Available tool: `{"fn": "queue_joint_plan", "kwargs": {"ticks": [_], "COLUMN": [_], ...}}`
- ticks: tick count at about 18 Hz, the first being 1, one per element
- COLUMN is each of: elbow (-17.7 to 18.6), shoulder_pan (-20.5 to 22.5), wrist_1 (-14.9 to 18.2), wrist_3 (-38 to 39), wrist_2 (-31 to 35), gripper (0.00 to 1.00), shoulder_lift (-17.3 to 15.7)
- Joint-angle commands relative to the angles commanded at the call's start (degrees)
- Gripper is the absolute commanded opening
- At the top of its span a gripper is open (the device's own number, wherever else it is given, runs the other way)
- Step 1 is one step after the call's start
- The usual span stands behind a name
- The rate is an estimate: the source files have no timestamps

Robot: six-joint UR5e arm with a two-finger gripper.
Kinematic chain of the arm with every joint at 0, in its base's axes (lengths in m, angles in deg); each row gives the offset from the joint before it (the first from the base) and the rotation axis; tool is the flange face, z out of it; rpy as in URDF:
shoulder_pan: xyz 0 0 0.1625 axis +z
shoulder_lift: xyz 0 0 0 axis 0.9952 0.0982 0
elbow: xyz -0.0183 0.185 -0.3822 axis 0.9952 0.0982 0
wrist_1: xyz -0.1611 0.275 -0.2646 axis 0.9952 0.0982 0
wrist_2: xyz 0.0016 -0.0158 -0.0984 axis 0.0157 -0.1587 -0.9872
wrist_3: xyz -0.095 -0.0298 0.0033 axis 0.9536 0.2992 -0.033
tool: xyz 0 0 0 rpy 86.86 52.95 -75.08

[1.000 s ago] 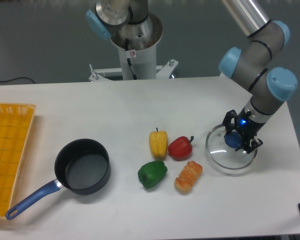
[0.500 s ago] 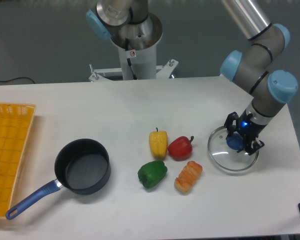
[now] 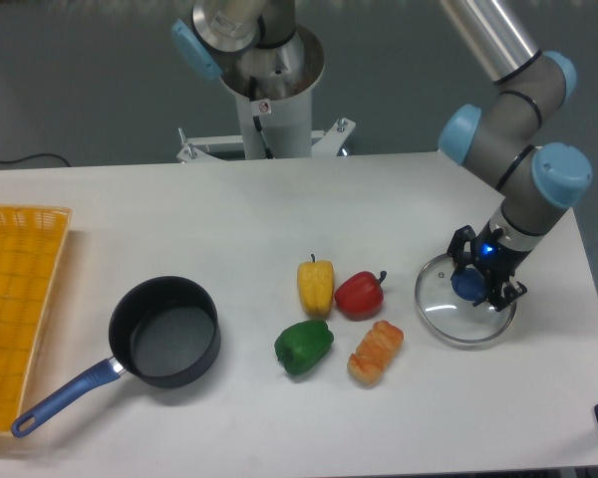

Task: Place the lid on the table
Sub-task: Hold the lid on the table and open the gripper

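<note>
The clear glass lid (image 3: 448, 314) with a silver rim lies flat or nearly flat on the white table (image 3: 279, 209) at the right, beside the peppers. My gripper (image 3: 475, 282) points down over the lid's centre with its black fingers on either side of the blue knob (image 3: 467, 285). The fingers look closed on the knob. I cannot tell whether the lid's rim fully touches the table.
A black saucepan (image 3: 167, 332) with a blue handle stands at the left front. A yellow mesh basket (image 3: 15, 309) sits at the left edge. A yellow pepper (image 3: 315, 285), red pepper (image 3: 359, 294), green pepper (image 3: 303, 346) and an orange bread-like piece (image 3: 376, 351) lie left of the lid.
My gripper and the lid have shifted slightly right and down toward the table over the last second; between half a second ago and now the shift is very small.
</note>
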Motion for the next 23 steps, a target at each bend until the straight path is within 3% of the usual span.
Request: {"fn": "queue_joint_plan", "kwargs": {"ticks": [23], "elbow": [0.4], "shoulder_pan": [-0.1], "wrist_1": [-0.2], "wrist_3": [-0.1], "wrist_2": [1.9], "gripper": [0.61], "shoulder_lift": [0.5]}}
